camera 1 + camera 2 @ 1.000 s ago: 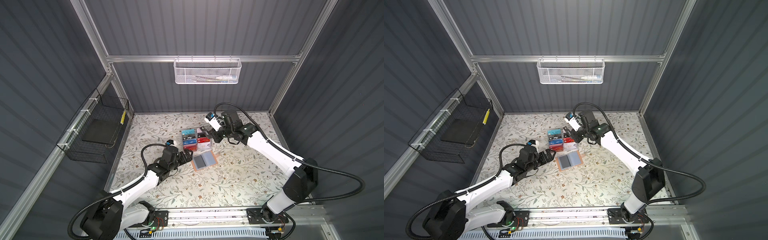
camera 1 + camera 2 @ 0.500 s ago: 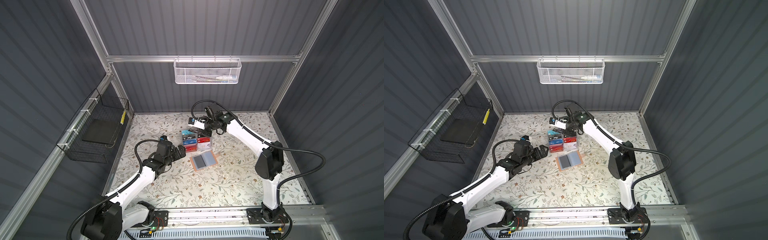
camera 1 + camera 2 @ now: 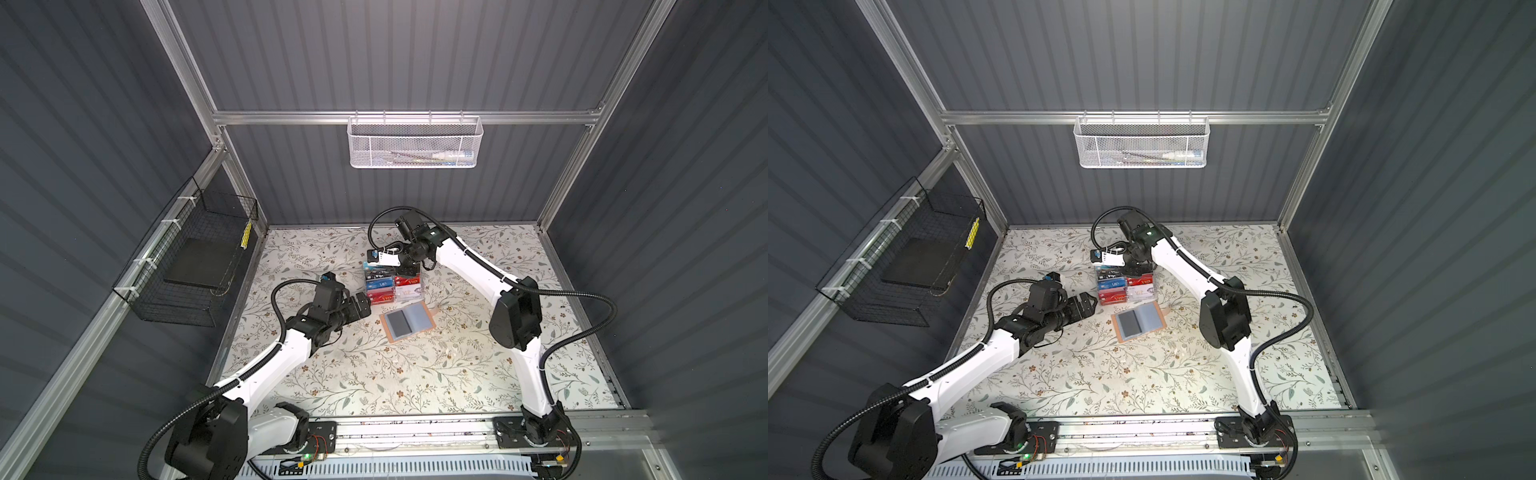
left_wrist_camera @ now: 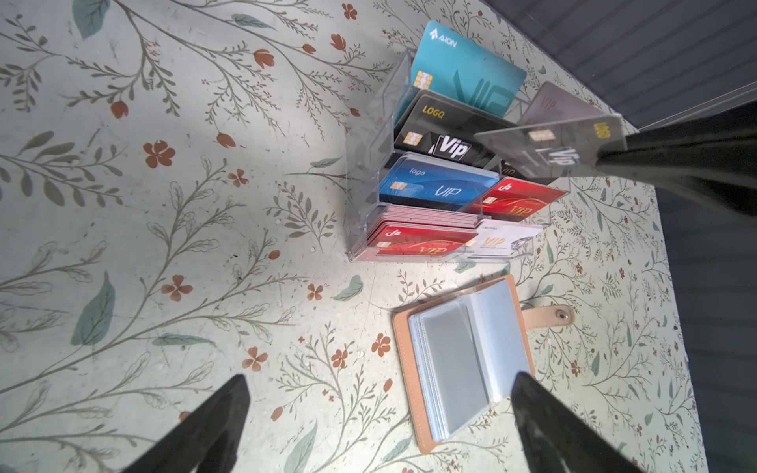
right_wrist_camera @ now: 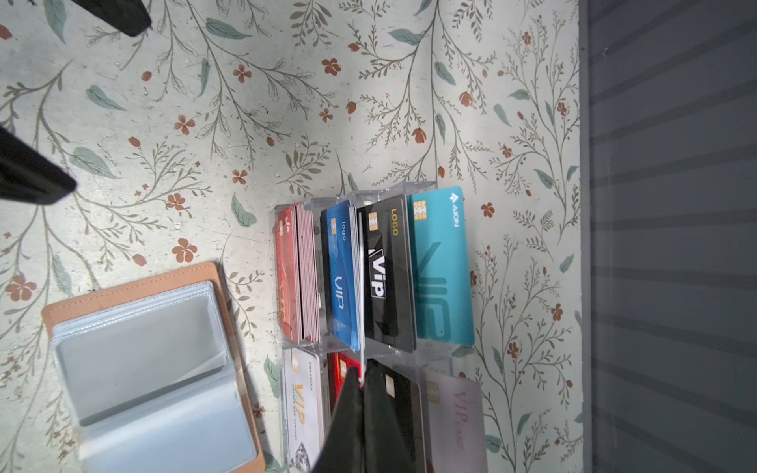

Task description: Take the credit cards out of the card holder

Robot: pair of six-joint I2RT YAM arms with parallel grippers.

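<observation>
R end effector (image 5: 363,376) + held card (image 4: 549,143) shifted over rack (image 4: 364,172)

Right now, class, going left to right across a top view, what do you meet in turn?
Black wire basket on the side wall → left gripper, jaws open → open tan leather-like card holder with grey-blue pages → black elbow joint of the right arm.

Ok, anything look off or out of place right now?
Nothing spilled or damaged. One black card is not seated: the right gripper pinches it, tilted, above the clear rack. The card holder lies open beside it.
</observation>
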